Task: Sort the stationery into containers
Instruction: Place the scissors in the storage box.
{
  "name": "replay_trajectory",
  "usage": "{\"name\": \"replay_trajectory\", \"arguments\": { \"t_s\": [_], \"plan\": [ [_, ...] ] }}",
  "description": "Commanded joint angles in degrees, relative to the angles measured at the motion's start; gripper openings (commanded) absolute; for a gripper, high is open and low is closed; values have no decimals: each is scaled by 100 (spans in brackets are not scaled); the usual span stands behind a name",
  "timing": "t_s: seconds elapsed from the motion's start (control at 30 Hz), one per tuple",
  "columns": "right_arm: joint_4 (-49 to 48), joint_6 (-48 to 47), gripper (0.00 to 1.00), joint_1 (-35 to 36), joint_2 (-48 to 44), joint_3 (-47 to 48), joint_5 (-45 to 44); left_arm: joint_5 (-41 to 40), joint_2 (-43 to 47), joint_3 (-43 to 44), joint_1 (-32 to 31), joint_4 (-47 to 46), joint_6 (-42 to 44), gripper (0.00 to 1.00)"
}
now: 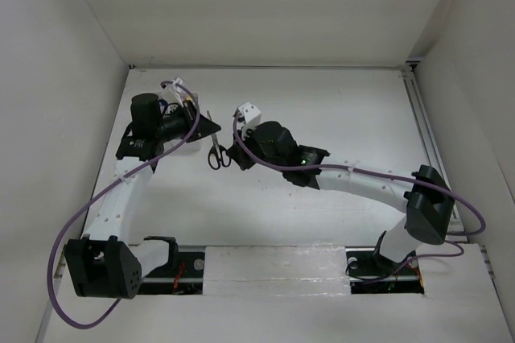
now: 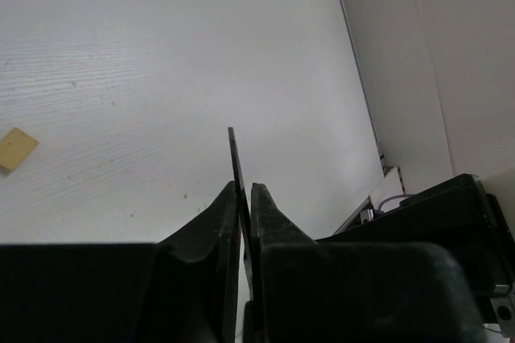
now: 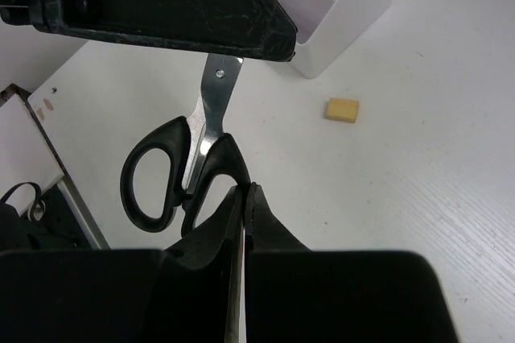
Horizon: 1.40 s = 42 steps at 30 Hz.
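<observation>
Black-handled scissors (image 1: 216,152) hang between both grippers over the table. My left gripper (image 1: 209,126) is shut on the blade, which shows edge-on between its fingers in the left wrist view (image 2: 234,154). My right gripper (image 1: 234,154) is shut with its tips pinching the rim of one handle loop of the scissors (image 3: 205,138). The left gripper's body (image 3: 161,5) hides the middle of the blade in the right wrist view. The white organizer tray (image 3: 338,5) stands just behind it, mostly hidden under the left arm in the top view (image 1: 182,148). A tan eraser block (image 3: 342,109) lies on the table near the tray.
The eraser also shows at the left in the left wrist view (image 2: 16,148). White walls enclose the table on three sides. A metal rail (image 1: 422,130) runs along the right edge. Purple cables loop around both arms.
</observation>
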<state>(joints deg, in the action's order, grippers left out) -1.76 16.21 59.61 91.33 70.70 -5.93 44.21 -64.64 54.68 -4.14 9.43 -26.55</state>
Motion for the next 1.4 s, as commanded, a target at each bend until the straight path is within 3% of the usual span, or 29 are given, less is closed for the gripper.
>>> {"name": "replay_trajectory", "arguments": {
  "t_s": [0.0, 0.17, 0.2, 0.3, 0.5, 0.57, 0.67, 0.83, 1.0, 1.37],
  "plan": [
    [-448, -47, 0, 15, -186, 331, -30, 421, 49, -62, -34, -240, 18, 0],
    [-448, 5, 0, 15, -63, 383, -110, 405, 48, -62, -34, -354, -96, 0],
    [-448, 5, 31, 15, -63, 383, -162, 309, 100, -62, -34, -354, -149, 0],
    [-448, 58, 100, 15, -124, 305, -530, -437, 206, -1, -34, -180, -202, 0],
    [8, 111, 100, -107, -431, -108, -1382, -2853, 207, 570, -34, 523, -395, 0],
    [123, 163, 100, -169, -624, -309, -1498, -3590, 145, 860, 18, 918, -649, 0],
    [263, 163, 100, -169, -975, -599, -1673, -5678, 40, 1210, 89, 1567, -1323, 0],
    [369, 163, 100, -222, -1512, -996, -1674, -7754, -477, 1923, 142, 2422, -2195, 0],
    [422, 216, 100, -222, -1969, -1338, -1454, -8979, -1627, 3099, 203, 3361, -3160, 0],
    [475, 269, 100, -222, -2550, -1787, -1314, -9088, -2887, 3805, 854, 3758, -3603, 0]
  ]
}}
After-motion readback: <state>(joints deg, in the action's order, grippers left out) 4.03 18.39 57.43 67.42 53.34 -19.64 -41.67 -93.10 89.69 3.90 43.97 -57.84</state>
